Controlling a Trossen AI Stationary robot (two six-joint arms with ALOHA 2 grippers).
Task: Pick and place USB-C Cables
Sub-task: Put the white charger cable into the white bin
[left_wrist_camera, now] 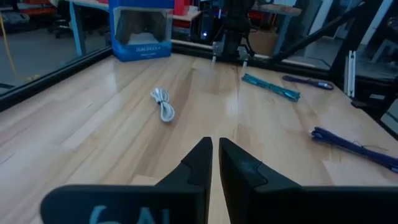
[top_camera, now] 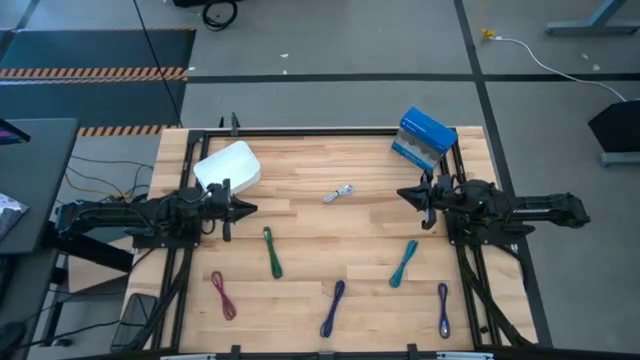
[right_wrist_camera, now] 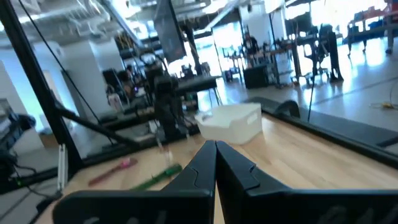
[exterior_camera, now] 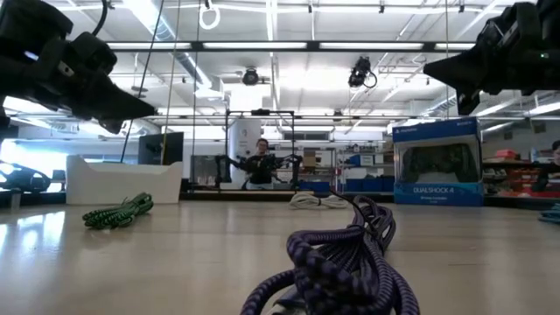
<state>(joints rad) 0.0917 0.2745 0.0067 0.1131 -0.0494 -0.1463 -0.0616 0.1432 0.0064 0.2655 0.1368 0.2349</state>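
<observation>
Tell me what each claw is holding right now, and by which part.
Nothing is held. The left claw and the right claw are both shut on air above the table, and every cable, such as the silver one, lies loose on the wood.

You have six short coiled cables lying flat, well apart: whitish-silver (top_camera: 339, 194) mid-table, green (top_camera: 272, 252) left, teal (top_camera: 403, 263) right, magenta (top_camera: 223, 296) and two purple (top_camera: 333, 307) (top_camera: 443, 309) along the near edge.

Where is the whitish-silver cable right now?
In the high view the whitish-silver cable lies alone near the table's middle, between the white tray on the left and the blue box on the right, touching neither.
</observation>
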